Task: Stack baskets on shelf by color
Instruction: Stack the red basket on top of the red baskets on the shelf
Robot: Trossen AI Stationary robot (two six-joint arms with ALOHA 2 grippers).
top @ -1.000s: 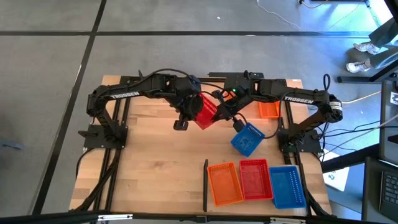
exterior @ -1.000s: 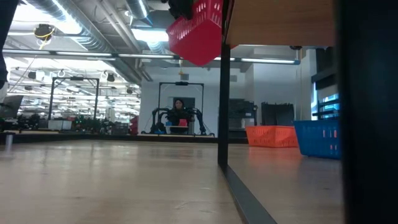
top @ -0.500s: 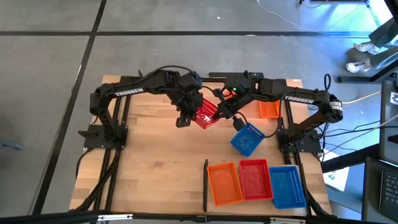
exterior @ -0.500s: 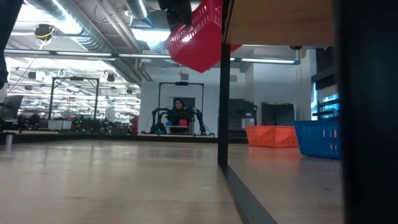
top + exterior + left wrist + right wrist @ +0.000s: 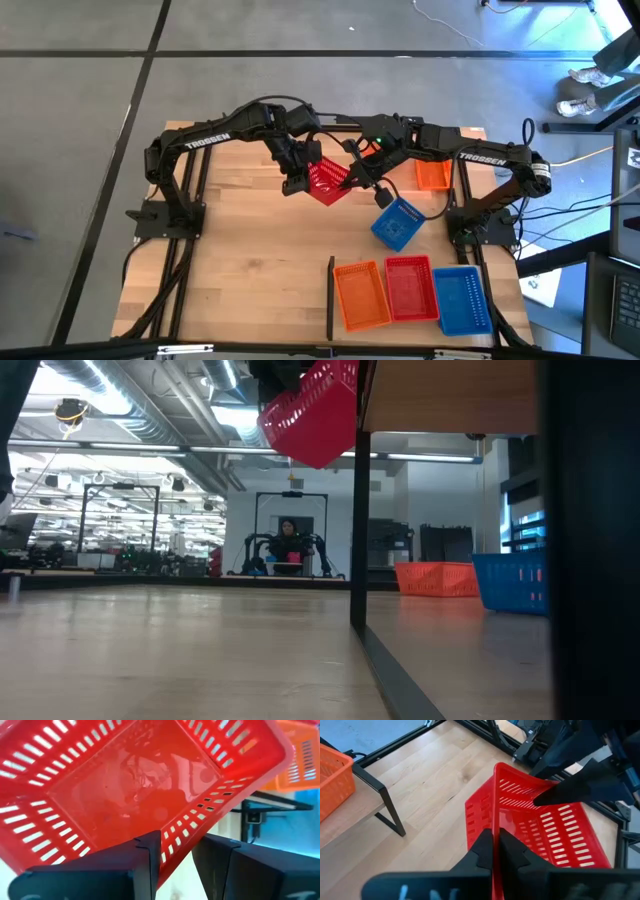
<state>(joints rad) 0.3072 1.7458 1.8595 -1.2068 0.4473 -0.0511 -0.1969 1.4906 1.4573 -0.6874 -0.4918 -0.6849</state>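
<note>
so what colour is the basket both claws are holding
Red basket, clearest in the left wrist view.

We see two dark, near-black jointed arms, the left arm and the right arm, each built of slim links between bulkier rounded joints. Each forearm link carries the word TROSSEN in white capitals. Black cables loop loosely along both arms, clearest near their wrists. A small green light shows on the right arm beside its wrist. The left gripper has two flat, matte black fingers with angular edges; the right gripper has two black fingers narrowing toward their tips.
</note>
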